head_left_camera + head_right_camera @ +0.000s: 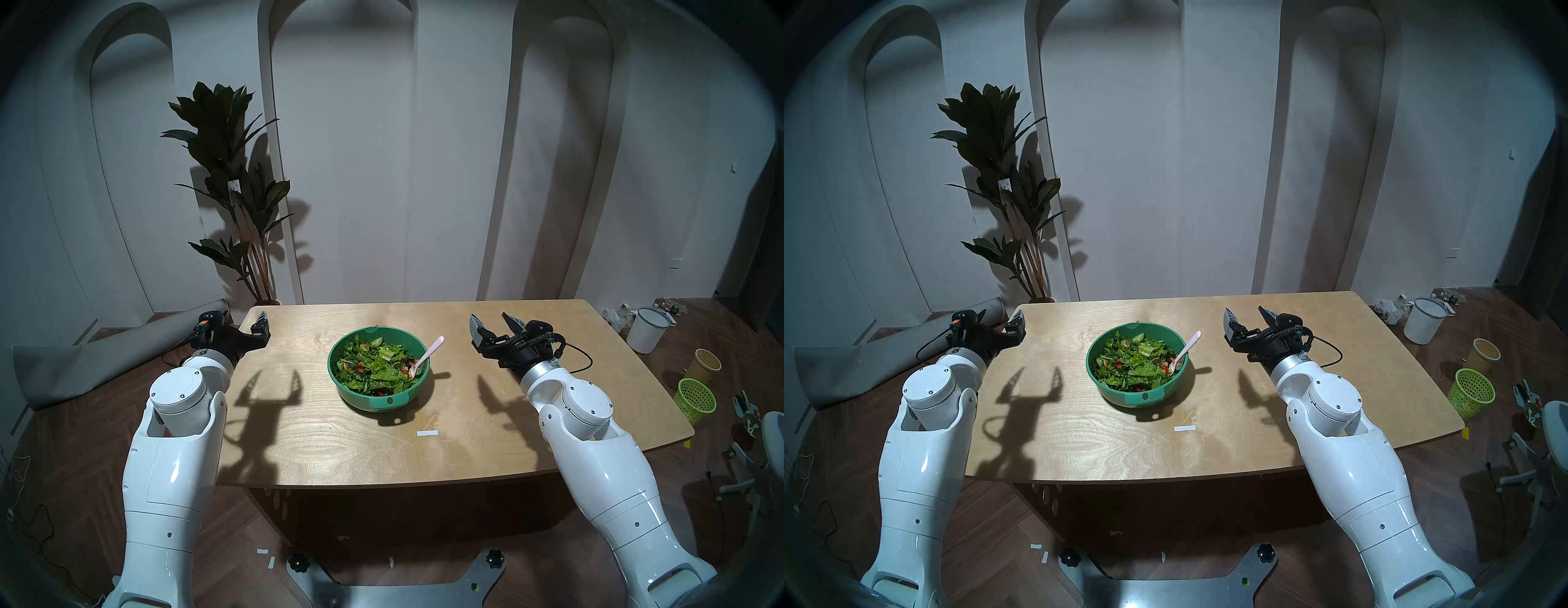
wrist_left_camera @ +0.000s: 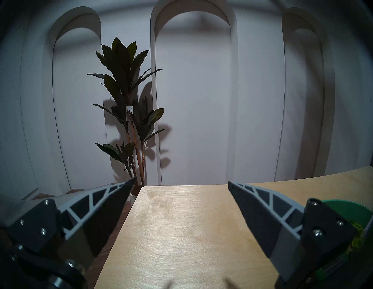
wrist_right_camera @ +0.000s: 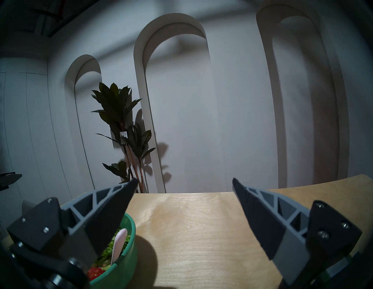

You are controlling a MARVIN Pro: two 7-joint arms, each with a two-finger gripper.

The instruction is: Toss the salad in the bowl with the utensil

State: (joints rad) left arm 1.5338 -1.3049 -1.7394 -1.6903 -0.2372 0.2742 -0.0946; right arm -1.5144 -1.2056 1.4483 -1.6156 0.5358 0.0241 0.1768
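The bowl (image 1: 379,370) sits at the centre of the frame on the wooden bench (image 1: 488,424), filled with the salad (image 1: 373,365). The utensil (image 1: 426,356) leans on the bowl's right rim, scoop in the leaves. The left tool (image 1: 237,325) at middle left and the right tool (image 1: 494,325) at middle right both stand spread wide, empty, apart from the bowl.

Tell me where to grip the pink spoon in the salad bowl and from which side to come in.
Grip the pink spoon on its bare upper handle, coming from the bowl's right with the open right gripper. The scoop sits down in the salad, while the handle leans out over the right rim, clear of the leaves.
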